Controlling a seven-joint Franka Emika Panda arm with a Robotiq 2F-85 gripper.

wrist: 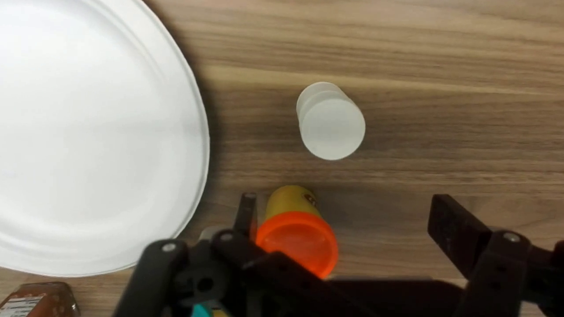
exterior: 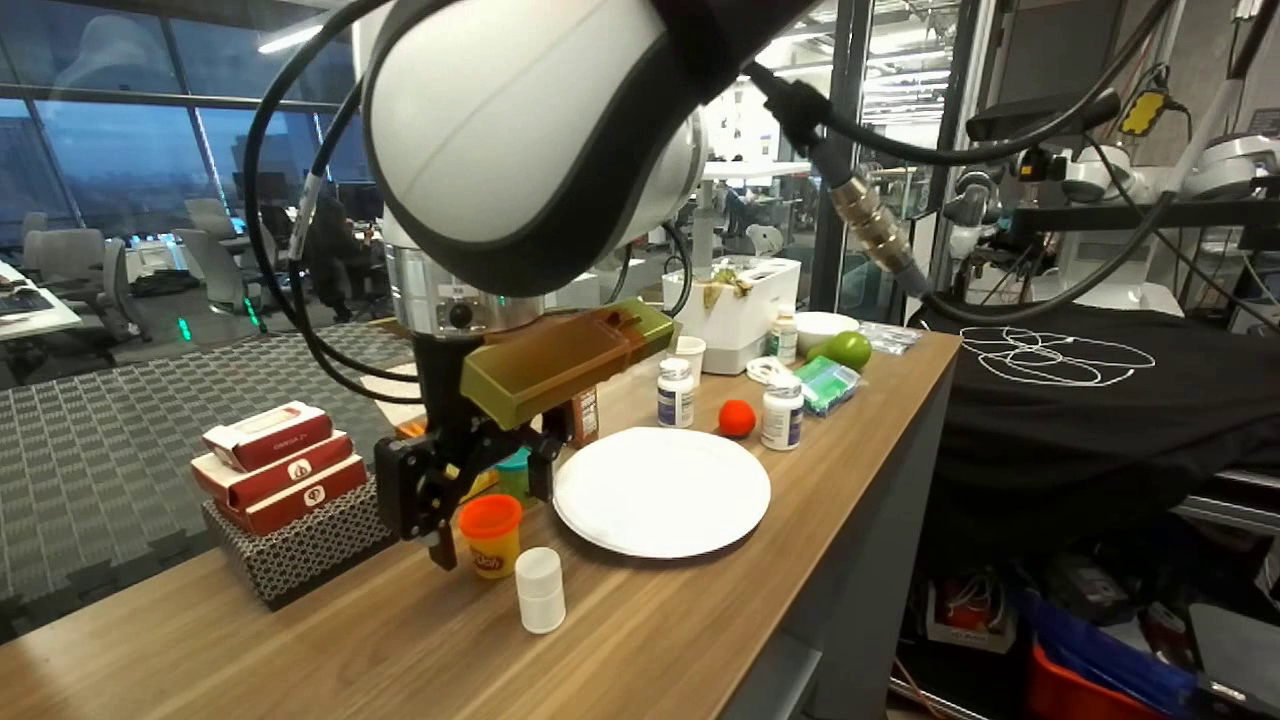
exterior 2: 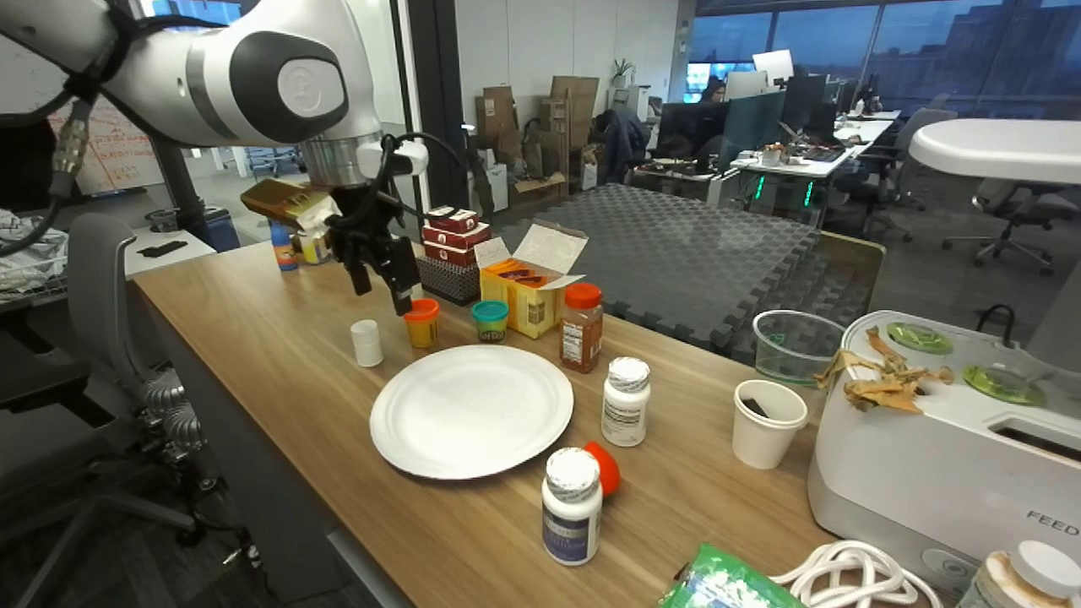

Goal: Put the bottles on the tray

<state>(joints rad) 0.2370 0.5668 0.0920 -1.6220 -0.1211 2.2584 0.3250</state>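
Well, my gripper (wrist: 343,202) gapes wide; bare wood (wrist: 251,127) parts the white bottle (wrist: 333,127) from plate (wrist: 88,132) and orange jar (wrist: 299,240). In my wrist view the plate is cropped, the green jar (wrist: 201,311) mostly hidden.

Passable above flat round white plate (exterior 2: 473,412); blocked beside it by orange-lidded yellow tub (exterior 2: 422,328) and white cylindrical bottle (exterior 2: 366,344).

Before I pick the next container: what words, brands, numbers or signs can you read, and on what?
"Doh": on the orange-lidded tub.
"OMEGA": on the top red-and-white carton; what follows is unclear.
"FEED": on the white appliance.
Emblems too small to make out: the two lower cartons.
Too small or blurred: labels on the teal-lidded tub, white bottles and reddish-brown jar; writing on the whiteboard.
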